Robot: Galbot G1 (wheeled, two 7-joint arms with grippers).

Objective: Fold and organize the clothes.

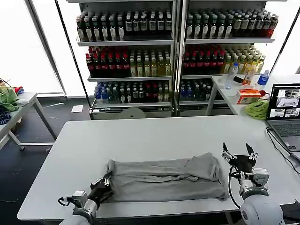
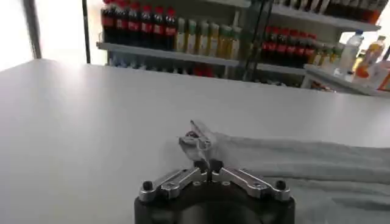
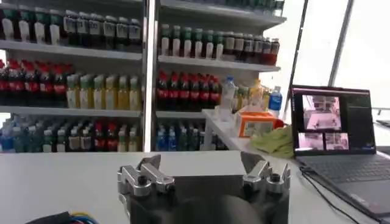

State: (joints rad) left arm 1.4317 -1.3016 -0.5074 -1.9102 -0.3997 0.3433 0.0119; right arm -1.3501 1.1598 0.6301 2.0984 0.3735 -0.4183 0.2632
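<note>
White table point(image 1: 154, 133): trousers lie crosswise; left pincer point(image 1: 104, 182) pinches them, right pincer point(image 1: 239, 153) gapes.

Trousers point(image 1: 166, 180) on table point(image 1: 154, 136), laptop point(image 1: 285, 115) right

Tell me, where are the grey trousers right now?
In the head view the grey trousers lie folded near the front edge of the white table, between the left gripper, shut on their left end, and the open right gripper.
</note>
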